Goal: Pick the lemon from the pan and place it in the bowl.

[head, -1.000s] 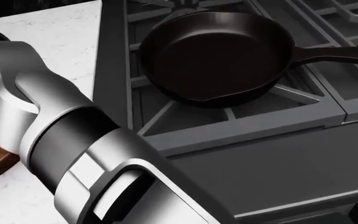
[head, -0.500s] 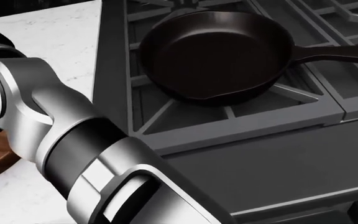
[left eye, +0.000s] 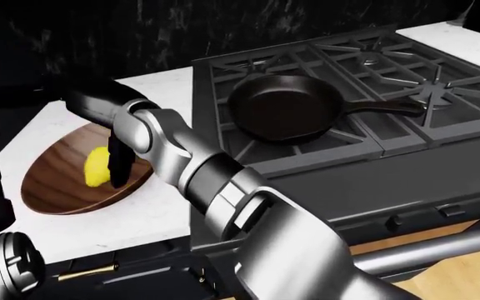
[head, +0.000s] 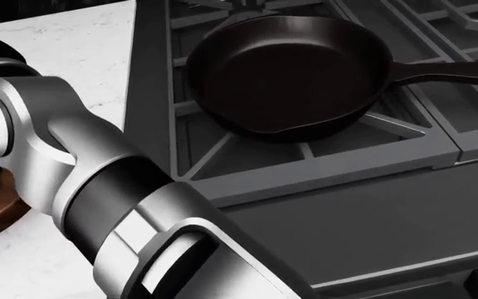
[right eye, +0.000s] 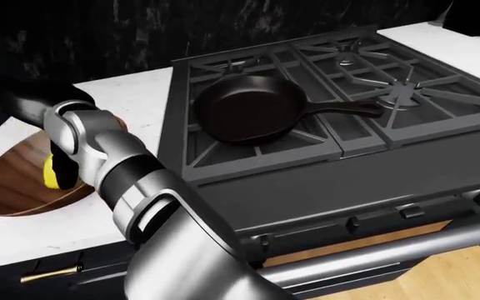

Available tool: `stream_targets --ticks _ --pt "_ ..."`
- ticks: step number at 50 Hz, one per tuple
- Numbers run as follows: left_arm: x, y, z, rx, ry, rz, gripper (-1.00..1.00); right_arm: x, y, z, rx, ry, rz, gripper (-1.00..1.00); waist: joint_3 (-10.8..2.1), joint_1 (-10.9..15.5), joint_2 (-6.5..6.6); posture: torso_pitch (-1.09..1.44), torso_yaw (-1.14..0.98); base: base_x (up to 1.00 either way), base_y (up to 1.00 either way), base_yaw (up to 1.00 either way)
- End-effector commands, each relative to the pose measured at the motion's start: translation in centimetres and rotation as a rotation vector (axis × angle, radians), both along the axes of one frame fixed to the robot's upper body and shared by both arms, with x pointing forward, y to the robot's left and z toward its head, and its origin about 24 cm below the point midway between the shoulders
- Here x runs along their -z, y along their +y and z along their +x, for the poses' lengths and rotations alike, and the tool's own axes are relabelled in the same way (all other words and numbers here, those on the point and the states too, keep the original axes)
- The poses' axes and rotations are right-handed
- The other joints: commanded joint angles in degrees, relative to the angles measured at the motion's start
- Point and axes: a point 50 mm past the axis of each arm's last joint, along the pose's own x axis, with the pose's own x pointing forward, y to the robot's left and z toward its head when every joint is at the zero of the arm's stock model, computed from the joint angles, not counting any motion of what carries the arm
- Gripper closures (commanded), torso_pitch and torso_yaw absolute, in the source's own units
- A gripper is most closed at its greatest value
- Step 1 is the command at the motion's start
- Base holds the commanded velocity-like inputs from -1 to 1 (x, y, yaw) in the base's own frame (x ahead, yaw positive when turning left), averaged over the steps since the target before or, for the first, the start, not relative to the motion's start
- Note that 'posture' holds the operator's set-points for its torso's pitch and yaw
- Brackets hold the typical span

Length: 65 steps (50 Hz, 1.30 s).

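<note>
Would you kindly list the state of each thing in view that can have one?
lemon: inside the bowl, out of the pan
bowl: upright on the counter, holding the lemon
pan: empty, on the stove grate
right hand: over the bowl beside the lemon; grip unclear
left hand: off to the left of the bowl, at the picture's edge
</note>
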Motion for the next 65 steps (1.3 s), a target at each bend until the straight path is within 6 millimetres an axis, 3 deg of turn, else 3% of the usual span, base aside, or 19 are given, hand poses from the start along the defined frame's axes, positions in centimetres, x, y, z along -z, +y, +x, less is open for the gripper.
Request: stream_targets --ticks 1,33,53,65 --pt "-2.7 0.0 -0.5 -0.004 -0.097 0.047 -1.0 -2.2 0.2 -0.4 -0.02 -0.072 0.047 -1.0 -1.56 -0.07 0.85 0.0 0.0 0.0 0.0 0.0" --pt "-2.7 -0.1 -0.5 -0.005 -0.096 0.05 -1.0 -3.0 -0.3 0.0 -0.003 -0.068 0.073 -1.0 -1.51 -0.19 0.82 0.0 0.0 0.0 0.0 0.0" --pt "-2.8 -0.5 -0.2 0.002 -0.094 0.054 -1.0 -3.8 -1.9 1.4 0.05 -0.074 0.102 -1.0 -1.47 -0.04 0.5 0.0 0.0 0.0 0.0 0.0" --pt "-3.5 -1.2 0.2 0.012 -0.098 0.064 -1.0 -4.5 -3.9 2.9 0.114 -0.072 0.13 -1.0 -1.5 0.12 0.06 0.0 0.0 0.0 0.0 0.0"
